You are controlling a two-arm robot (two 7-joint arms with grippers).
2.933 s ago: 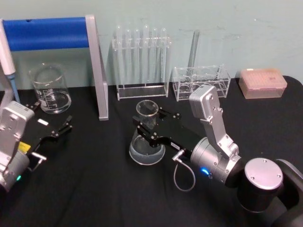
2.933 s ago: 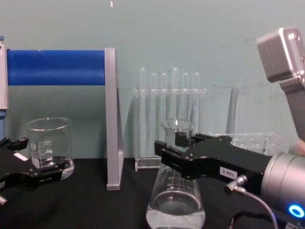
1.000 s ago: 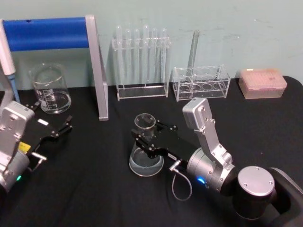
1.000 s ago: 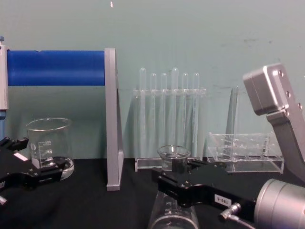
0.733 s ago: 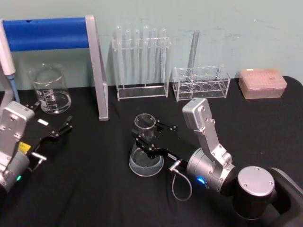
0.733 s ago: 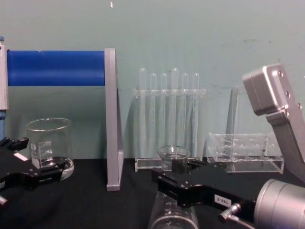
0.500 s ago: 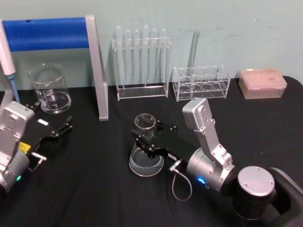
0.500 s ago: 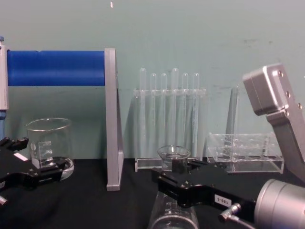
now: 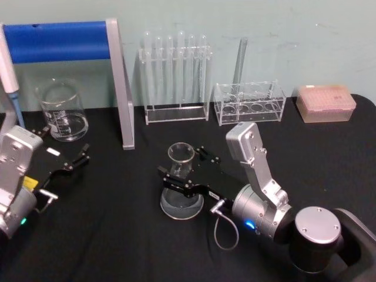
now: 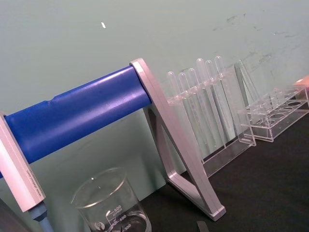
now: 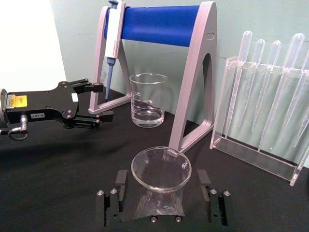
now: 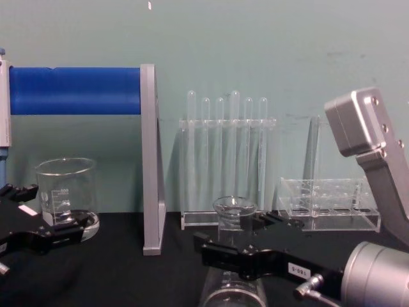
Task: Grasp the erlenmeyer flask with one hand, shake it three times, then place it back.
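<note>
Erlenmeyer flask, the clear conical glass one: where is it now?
Head view: the erlenmeyer flask stands on the black table at centre, between the right gripper's open jaws.

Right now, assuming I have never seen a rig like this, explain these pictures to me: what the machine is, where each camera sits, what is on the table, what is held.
This is a two-armed robot at a black table. One camera looks down from its head, one looks across from its chest, and one rides on each wrist.

The right hand is a black two-finger clamp on a silver wrist. Its fingers stand open on either side of the neck of the erlenmeyer flask, which stands upright on the table, so nothing is held. The left hand, also open and empty, rests at the left side.

Along the back are a glass beaker, a blue-barred stand with a pipette hanging on it, a rack of test tubes, a lower clear rack and a pink box.
</note>
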